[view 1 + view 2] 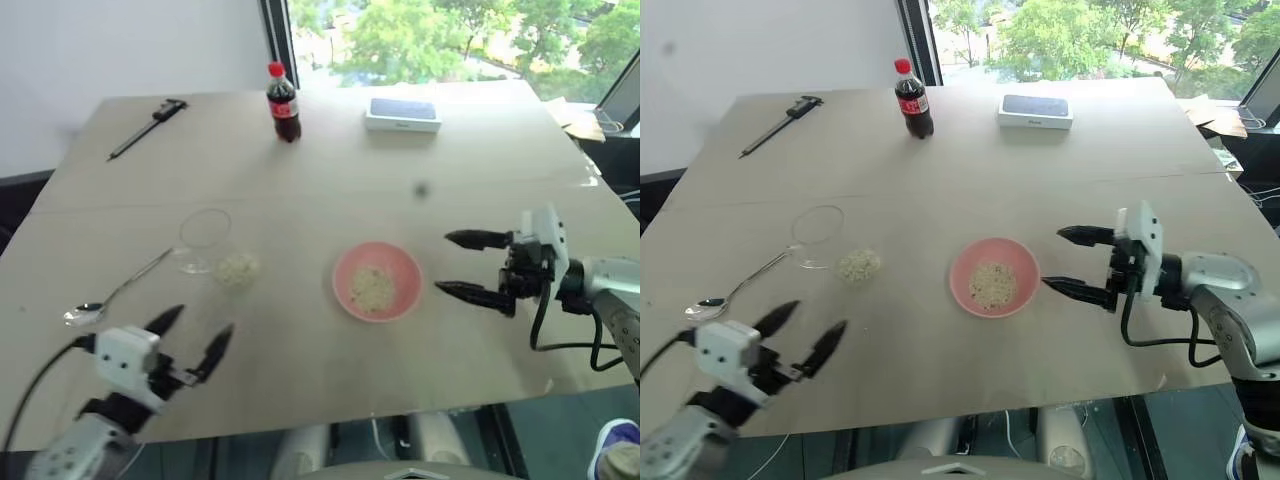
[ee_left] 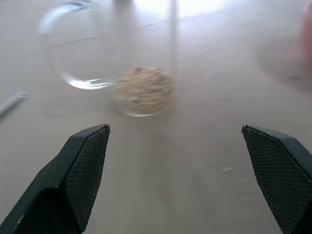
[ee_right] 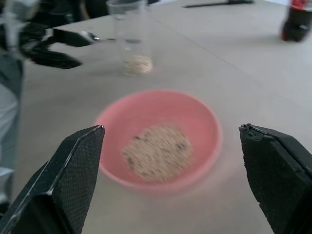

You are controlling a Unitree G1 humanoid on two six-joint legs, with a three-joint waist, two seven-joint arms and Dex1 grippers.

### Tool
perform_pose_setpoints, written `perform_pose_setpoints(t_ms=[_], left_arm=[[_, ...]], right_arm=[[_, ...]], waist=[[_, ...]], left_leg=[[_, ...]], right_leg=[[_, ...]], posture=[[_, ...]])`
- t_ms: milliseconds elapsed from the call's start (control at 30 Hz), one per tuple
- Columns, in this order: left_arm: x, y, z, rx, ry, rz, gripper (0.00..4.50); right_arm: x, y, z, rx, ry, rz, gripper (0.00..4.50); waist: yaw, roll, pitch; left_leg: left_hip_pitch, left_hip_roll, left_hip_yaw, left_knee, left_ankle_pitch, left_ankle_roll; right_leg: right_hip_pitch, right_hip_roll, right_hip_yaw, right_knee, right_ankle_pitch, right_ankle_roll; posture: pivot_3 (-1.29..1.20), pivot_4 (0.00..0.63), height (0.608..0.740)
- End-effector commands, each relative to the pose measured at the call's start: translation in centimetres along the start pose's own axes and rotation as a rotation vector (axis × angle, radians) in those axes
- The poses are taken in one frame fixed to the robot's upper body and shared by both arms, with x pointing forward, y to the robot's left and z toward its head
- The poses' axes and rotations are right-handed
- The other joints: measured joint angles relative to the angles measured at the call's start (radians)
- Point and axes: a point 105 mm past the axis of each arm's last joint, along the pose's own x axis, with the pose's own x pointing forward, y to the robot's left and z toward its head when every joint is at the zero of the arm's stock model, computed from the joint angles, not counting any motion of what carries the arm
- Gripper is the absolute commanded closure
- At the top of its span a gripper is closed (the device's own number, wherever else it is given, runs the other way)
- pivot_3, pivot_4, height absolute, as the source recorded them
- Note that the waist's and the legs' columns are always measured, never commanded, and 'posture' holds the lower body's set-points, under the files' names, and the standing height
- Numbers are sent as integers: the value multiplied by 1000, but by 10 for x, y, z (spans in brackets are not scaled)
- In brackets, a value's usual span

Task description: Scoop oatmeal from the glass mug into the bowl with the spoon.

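Both pincers stood released and empty. The spoon (image 1: 112, 296) lay flat ahead of the left pincer (image 1: 196, 340), near the glass mug (image 1: 205, 240); a careless pinch risked toppling its oatmeal (image 1: 238, 268).

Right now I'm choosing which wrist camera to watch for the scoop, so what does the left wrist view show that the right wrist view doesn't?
Left wrist alone: the left gripper from behind, its own fingers spread wide.

Right wrist alone: the pink bowl holding oatmeal, the cola bottle, the spoon beyond the bowl, and the open right gripper.

Both: the glass mug with oatmeal at its base, standing on the table.
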Motion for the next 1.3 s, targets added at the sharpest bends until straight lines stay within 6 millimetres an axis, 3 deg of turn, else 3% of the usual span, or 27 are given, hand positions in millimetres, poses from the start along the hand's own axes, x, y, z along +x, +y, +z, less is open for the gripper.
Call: perform_pose_setpoints(t_ms=[33, 200, 400, 633, 800, 900, 1000, 1033, 1167, 1200, 1300], left_arm=[[-12, 47, 11, 48, 23, 38, 0], [-8, 85, 6, 81, 107, 61, 0], [0, 120, -22, 42, 258, 104, 0], [16, 134, -50, 38, 370, 76, 0], [30, 134, -56, 14, 393, 24, 0], [31, 135, -59, -5, 415, 6, 797], [28, 134, -63, -18, 435, -11, 2109], [26, 133, -65, -23, 439, -12, 2745], [19, 131, -72, -54, 434, -7, 4192], [18, 130, -72, -62, 426, -3, 4471], [14, 130, -70, -80, 370, 27, 4471]], right_arm=[[15, 20, 15, -47, -2, 123, 52], [25, 30, 21, -62, -15, 179, 52], [28, 32, 24, -61, -36, 176, 52], [30, 30, 25, -53, -62, 148, 52], [30, 28, 26, -55, -68, 128, 52], [30, 27, 26, -59, -65, 123, 0], [29, 26, 26, -61, -62, 120, 0], [29, 26, 26, -61, -62, 120, 0], [30, 26, 26, -58, -65, 121, 0], [30, 26, 26, -57, -66, 122, 0], [31, 26, 26, -48, -71, 135, 0]], waist=[[2, 0, 0], [2, -3, 2], [0, -5, 4], [4, -6, 3], [8, 0, 1], [10, 4, -1], [5, 6, -2], [3, 7, -2], [-5, 9, -4], [-7, 9, -4], [-12, 9, -4]], left_leg=[[0, 0, 0, 0, 0, 0], [-1, -1, 0, 0, 0, 0], [-2, -1, 1, -1, 0, -1], [-2, -1, 0, -2, 0, -1], [-2, -3, -1, -2, 0, -1], [-1, -4, -1, -2, 0, -1], [-1, -4, -1, -2, 0, -1], [-1, -4, -1, -2, 0, -1], [0, -4, 0, -3, 0, -1], [1, -4, 0, -3, 0, -1], [1, -3, 2, -4, 0, -1]], right_leg=[[0, 0, 0, 0, 1, -1], [0, -1, 0, -1, 2, -3], [-2, -2, 1, -1, 5, 0], [-3, -4, 0, 0, 5, 0], [-3, -10, -1, 1, 5, 0], [-3, -10, -1, 2, 5, 0], [-3, -10, -1, 2, 5, 0], [-3, -10, -1, 2, 5, 0], [-3, -10, 0, 3, 5, 0], [-3, -10, 1, 3, 5, 0], [-3, -10, 2, 3, 5, 0]], posture=[[0, 150, 740], [0, 150, 740], [0, 150, 740], [0, 150, 740], [0, 150, 740], [0, 150, 740], [0, 150, 740], [0, 150, 740], [0, 150, 740], [0, 150, 740], [0, 150, 740]])
